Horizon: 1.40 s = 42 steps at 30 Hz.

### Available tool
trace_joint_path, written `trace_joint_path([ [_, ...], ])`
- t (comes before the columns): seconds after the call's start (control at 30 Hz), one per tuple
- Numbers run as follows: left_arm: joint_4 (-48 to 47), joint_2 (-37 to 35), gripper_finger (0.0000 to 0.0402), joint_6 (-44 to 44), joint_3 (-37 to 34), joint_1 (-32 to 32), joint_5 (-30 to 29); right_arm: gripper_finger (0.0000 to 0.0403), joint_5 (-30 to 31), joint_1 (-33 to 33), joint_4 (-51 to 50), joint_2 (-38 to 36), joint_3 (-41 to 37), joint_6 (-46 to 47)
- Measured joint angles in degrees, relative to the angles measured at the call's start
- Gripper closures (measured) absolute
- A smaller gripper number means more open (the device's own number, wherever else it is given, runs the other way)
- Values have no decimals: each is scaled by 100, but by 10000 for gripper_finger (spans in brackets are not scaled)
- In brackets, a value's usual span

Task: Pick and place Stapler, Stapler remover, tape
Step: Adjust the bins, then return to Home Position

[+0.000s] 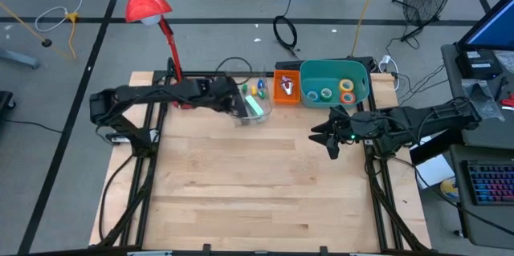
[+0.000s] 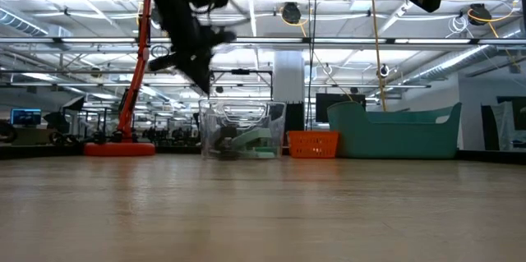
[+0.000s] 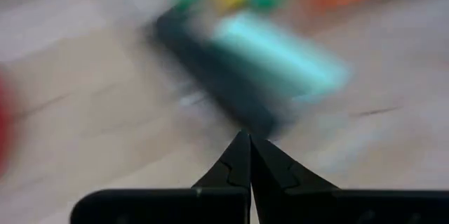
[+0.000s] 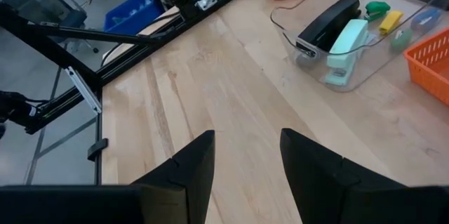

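Observation:
A clear tub [image 1: 255,105] at the table's far side holds a black stapler [image 4: 328,22], a mint-green stapler [image 4: 345,45] and small coloured blocks. An orange basket [image 1: 287,86] beside it holds staple removers. To its right, a teal bin [image 1: 360,75] contains the ring-shaped tape rolls [image 1: 327,93]. My left gripper [image 3: 249,141] hovers shut just above the tub's left end, over the black stapler [image 3: 217,76]; in the low view it [image 2: 201,81] is clear of the tub [image 2: 240,131]. My right gripper [image 4: 245,136] is open, raised over bare table in front of the teal bin [image 1: 325,140].
A red desk lamp [image 1: 146,1] stands at the table's far left corner, behind my left arm. The tub, basket and bin line the far edge. The bare wooden tabletop [image 1: 257,184] stretches from them to the near edge.

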Motion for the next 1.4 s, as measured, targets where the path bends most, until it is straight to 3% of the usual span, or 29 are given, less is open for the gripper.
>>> trace_joint_path([
  [0.1, -736, 91, 401, 14, -72, 200, -351, 248, 2, 0, 34, 0, 0, 2],
  [0.53, 301, 1039, 401, 365, -256, 1186, -157, 248, -11, 206, 191, -2, 0, 68],
  [1.4, 1883, 1321, 401, 410, -73, 1880, 280, 248, -9, 387, 115, 0, 0, 151],
])
